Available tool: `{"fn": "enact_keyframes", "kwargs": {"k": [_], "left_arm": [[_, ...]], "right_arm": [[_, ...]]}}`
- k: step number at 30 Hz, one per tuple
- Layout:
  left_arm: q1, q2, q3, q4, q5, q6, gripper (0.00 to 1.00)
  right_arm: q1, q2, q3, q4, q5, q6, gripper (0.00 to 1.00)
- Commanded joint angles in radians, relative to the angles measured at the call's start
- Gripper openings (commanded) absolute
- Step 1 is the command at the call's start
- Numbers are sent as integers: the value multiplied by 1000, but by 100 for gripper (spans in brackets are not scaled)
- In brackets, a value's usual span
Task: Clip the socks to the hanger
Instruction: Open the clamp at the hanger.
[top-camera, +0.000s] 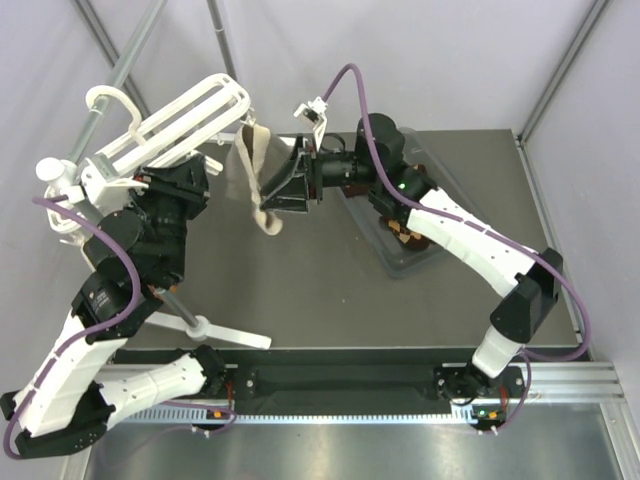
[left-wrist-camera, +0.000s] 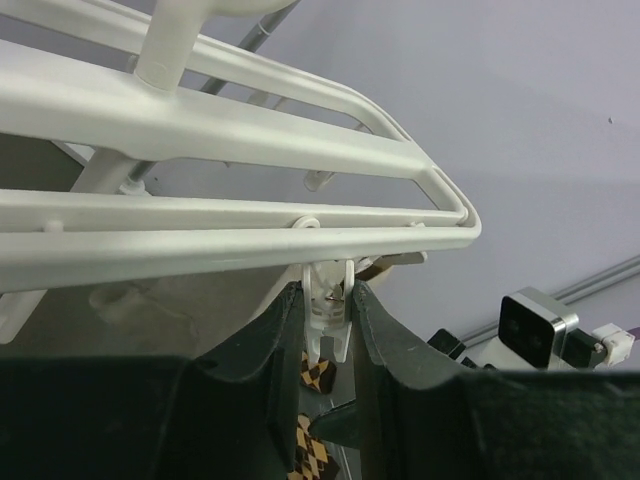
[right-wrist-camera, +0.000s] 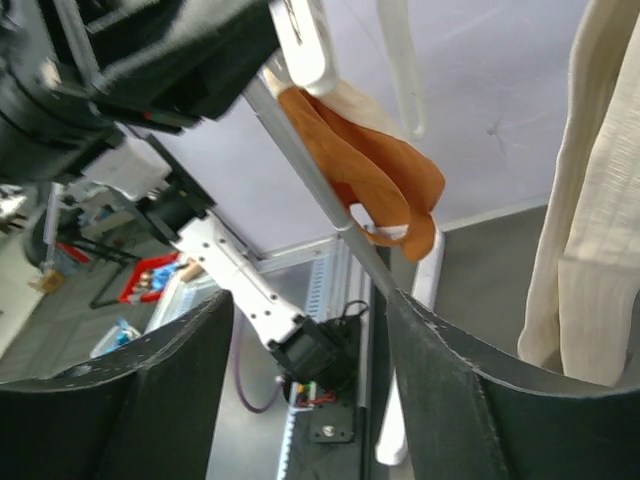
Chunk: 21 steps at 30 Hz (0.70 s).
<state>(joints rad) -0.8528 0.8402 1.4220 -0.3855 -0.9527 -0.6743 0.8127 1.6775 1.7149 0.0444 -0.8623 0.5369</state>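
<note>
The white hanger (top-camera: 175, 125) hangs at the upper left; its bars fill the top of the left wrist view (left-wrist-camera: 230, 150). My left gripper (top-camera: 203, 170) sits under its right end, shut on a small white dangling clip (left-wrist-camera: 330, 310), one finger on each side. The argyle socks (top-camera: 405, 237) lie in a clear tray (top-camera: 432, 170) under my right arm; bits of them show far off between the left fingers (left-wrist-camera: 315, 372). My right gripper (top-camera: 270, 190) is open and empty, beside the hanging grey-beige sock (top-camera: 255, 170). In the right wrist view the gap (right-wrist-camera: 310, 330) between its fingers holds nothing.
A grey-beige sock (right-wrist-camera: 590, 200) and an orange sock (right-wrist-camera: 370, 170) hang from the hanger. A grey metal pole (top-camera: 130, 60) carries the hanger's hook (top-camera: 105, 97). The pole's white foot rests on the table near the front edge.
</note>
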Motion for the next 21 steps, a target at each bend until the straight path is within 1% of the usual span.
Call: {"fn": "enact_keyframes", "kwargs": {"k": [1,2,5,6,9,11,15,21], "left_arm": [[-5,-6,-3,62,78,13,0],[-3,-19,-12,71,87,12,0],[-5,-49,-64,143,133,10,0],[-5,-59,-70,148,140,2,0],[-5,-67,-84,142,152,-21,0],[-3,-69,-92,161,178,-24,0],[-3,-67,-93,162,215,-50,0],[-3,-59,-97,158,230,-67,0]], "right_arm": [[-6,-3,15,205,-43,145,61],[-4,13,3,336,-24,281,59],[-3,54,-17,552,17,504,58],[0,65,-26,697,43,632,59],[19,113,-5,819,94,785,61],[31,132,17,784,103,798,61],[42,128,19,706,140,738,61],[54,145,41,721,157,764,61]]}}
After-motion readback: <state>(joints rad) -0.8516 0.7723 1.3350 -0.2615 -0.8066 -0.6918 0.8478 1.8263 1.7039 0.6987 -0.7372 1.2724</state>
